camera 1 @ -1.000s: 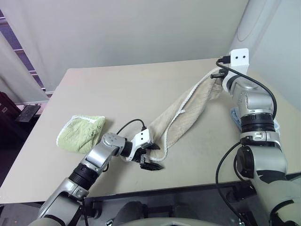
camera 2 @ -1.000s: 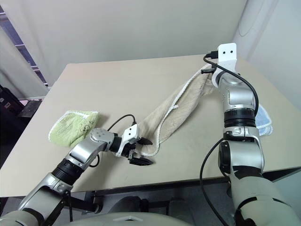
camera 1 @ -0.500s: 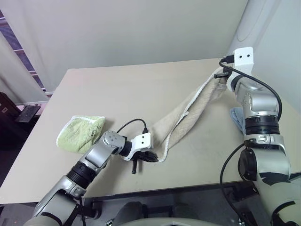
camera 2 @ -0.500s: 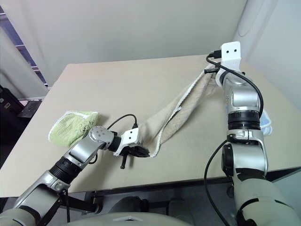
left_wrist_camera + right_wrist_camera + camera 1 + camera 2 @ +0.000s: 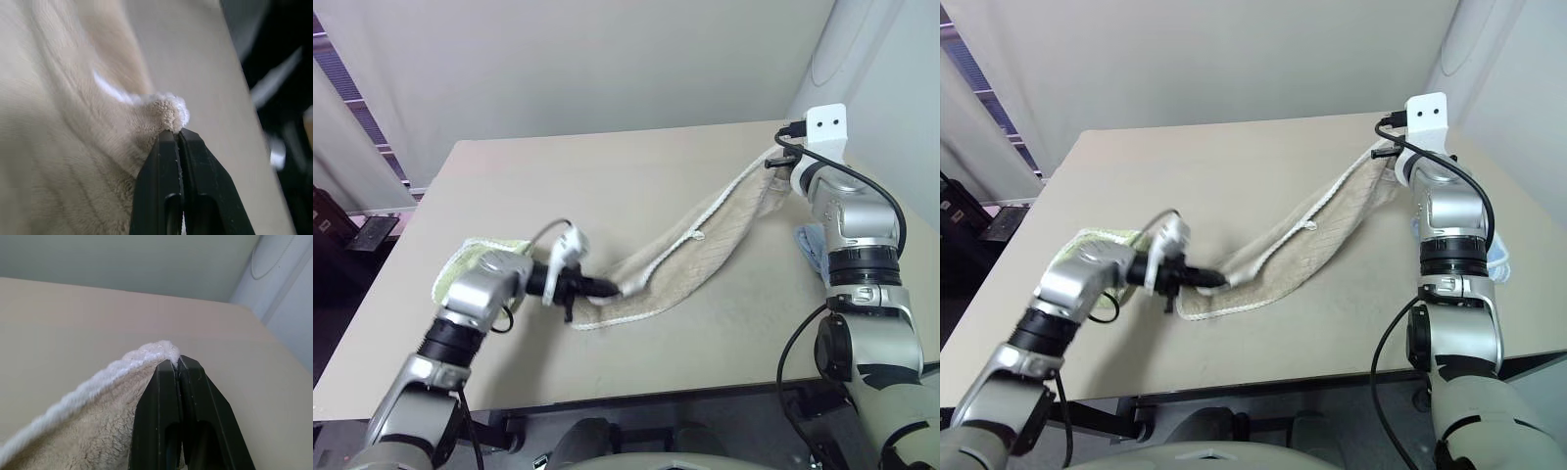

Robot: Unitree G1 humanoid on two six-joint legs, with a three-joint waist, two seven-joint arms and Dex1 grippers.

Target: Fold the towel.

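left gripper is pinching the near corner of the towel, fingers pressed together on a tuft of pile. you've got the other corner clamped in the right gripper at the far right, held up off the worktop. the towel hangs between them as a sagging band, its middle and near edge resting on the worktop; looks like a two-corner hold to spread it before folding. green folded towel sits just behind your left arm, light blue folded towel beside the right arm. worktop is plain beige, plain pale walls behind, window blind at far left.
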